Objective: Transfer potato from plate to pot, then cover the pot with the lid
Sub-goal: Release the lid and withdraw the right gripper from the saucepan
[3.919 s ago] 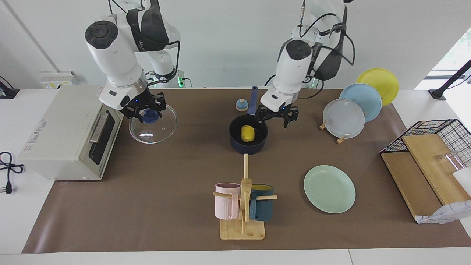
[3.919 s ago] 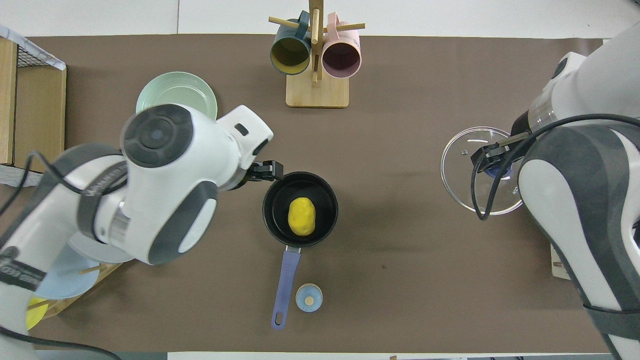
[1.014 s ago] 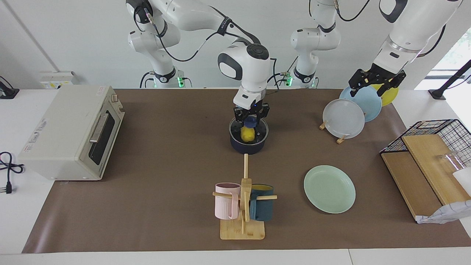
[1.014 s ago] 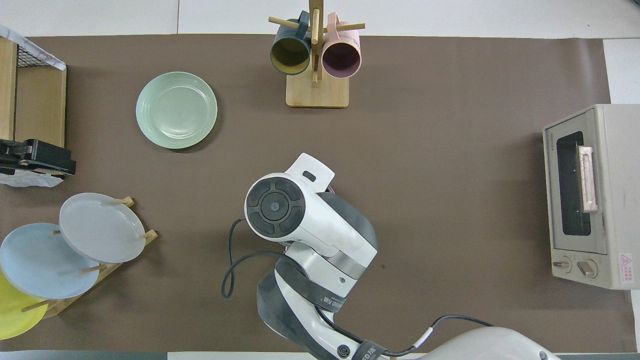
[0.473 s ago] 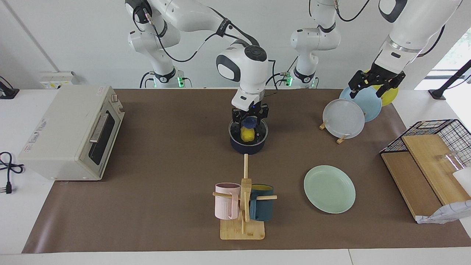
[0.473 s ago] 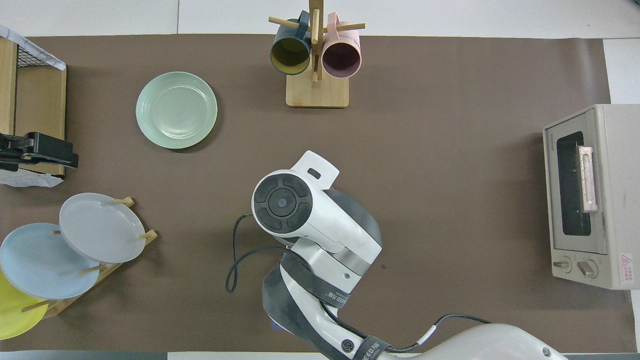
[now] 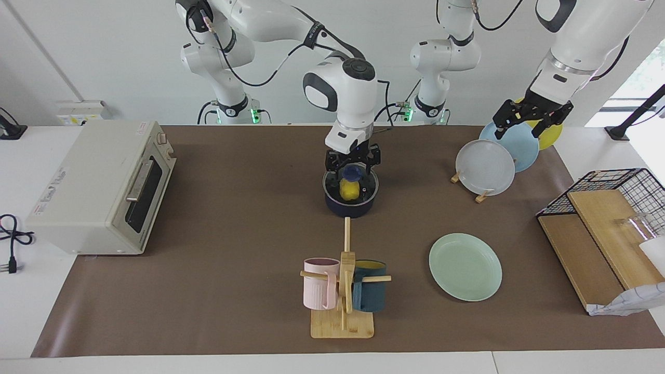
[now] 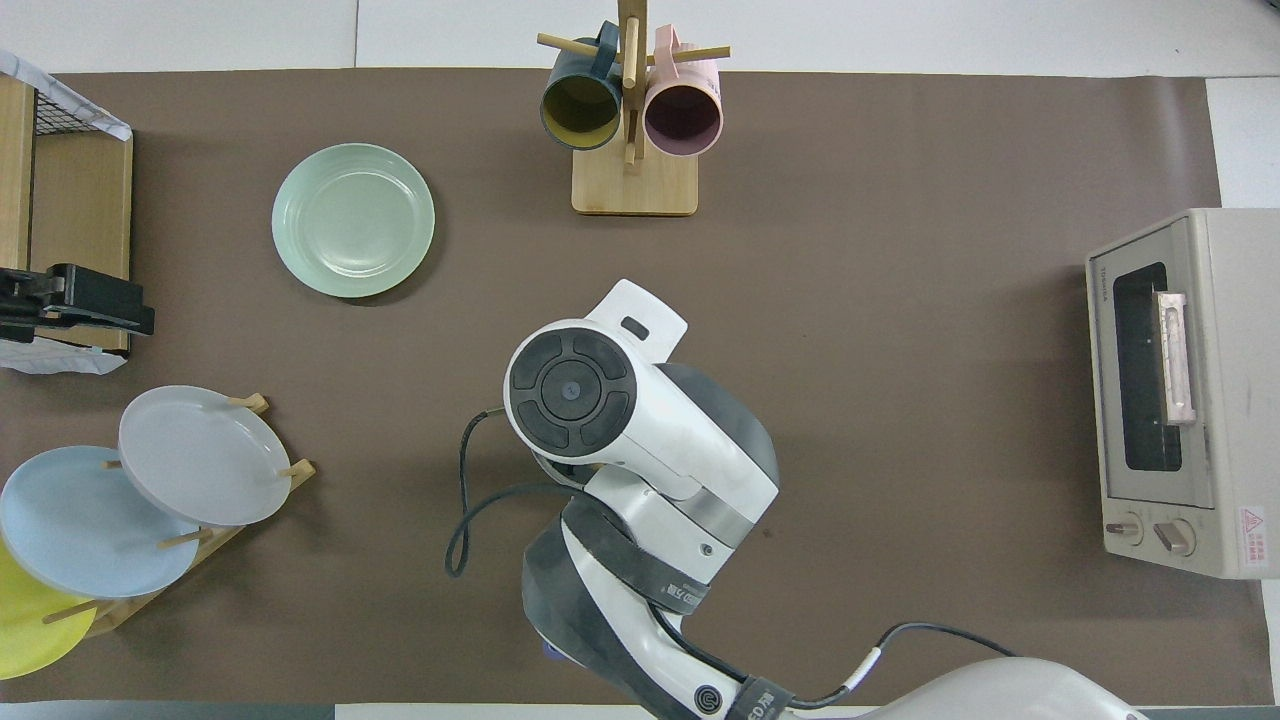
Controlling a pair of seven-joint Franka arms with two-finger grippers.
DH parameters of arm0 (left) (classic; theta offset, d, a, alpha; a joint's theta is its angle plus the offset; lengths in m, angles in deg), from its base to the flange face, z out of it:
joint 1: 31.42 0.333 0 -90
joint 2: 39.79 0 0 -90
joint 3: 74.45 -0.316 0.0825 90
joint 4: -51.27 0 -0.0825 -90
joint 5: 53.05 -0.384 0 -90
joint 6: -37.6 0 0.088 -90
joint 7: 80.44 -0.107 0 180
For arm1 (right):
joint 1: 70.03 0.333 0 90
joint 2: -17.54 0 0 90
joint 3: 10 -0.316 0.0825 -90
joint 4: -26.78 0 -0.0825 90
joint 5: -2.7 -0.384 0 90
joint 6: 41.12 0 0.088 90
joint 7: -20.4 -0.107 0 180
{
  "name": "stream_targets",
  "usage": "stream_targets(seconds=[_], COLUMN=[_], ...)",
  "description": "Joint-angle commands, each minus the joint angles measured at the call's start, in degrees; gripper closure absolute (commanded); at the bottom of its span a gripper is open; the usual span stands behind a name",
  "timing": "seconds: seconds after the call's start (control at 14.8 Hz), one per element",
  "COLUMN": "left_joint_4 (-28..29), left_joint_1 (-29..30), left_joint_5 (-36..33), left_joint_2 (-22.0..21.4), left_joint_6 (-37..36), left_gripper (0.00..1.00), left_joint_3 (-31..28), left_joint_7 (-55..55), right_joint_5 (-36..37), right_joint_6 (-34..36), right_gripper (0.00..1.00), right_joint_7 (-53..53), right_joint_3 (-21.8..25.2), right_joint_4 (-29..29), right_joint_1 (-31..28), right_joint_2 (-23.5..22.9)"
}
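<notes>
Facing view: right tool [image 7: 352, 162] open over lid [image 7: 350, 183].

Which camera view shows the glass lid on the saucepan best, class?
The facing view: the glass lid sits on the navy saucepan, with the yellow potato visible through it and the right claw just above its blue knob. In the overhead view the right arm covers it entirely.

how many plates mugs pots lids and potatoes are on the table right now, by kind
plates: 4 (mint-green plate, grey-white plate, light blue plate, yellow plate)
mugs: 2 (pink mug, dark teal mug)
pots: 1 (pot)
lids: 1 (lid, on the pot)
potatoes: 1 (potato, in the pot)
total: 9
</notes>
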Motion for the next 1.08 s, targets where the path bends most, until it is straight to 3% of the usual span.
stream_targets(seconds=[0.0, 0.2, 0.34, 0.54, 0.68, 1.01], left_joint_4=[0.45, 0.80, 1.41, 1.85, 1.85, 1.76], left_joint_1=[1.18, 1.09, 0.83, 0.92, 0.48, 0.65], left_joint_5=[0.73, 0.73, 0.73, 0.73, 0.73, 0.73], left_joint_2=[-0.32, -0.41, -0.76, -0.94, -0.94, -0.94], left_joint_6=[0.92, 1.10, 1.19, 1.27, 1.27, 1.10], left_gripper=[0.00, 0.00, 0.00, 0.00, 0.00, 0.00], left_joint_3=[0.99, 0.99, 0.99, 0.99, 0.99, 0.90], left_joint_7=[0.31, 0.40, 0.14, 0.58, 0.66, 0.66], right_joint_5=[-7.57, -14.19, -13.32, -10.77, -13.65, -14.37], right_joint_6=[5.58, 16.11, 22.01, 21.51, 21.34, 20.81], right_gripper=[0.00, 0.00, 0.00, 0.00, 0.00, 0.00], right_joint_7=[13.30, 28.51, 32.33, 37.06, 37.26, 37.61], right_joint_3=[8.90, 22.36, 24.84, 29.15, 32.13, 33.82], right_joint_4=[1.85, 7.91, 11.17, 11.01, 6.82, -3.20], right_joint_1=[-1.53, -1.54, -2.06, -2.50, -2.59, -3.99], right_joint_2=[4.67, 6.26, 6.18, 6.44, 8.45, 14.42])
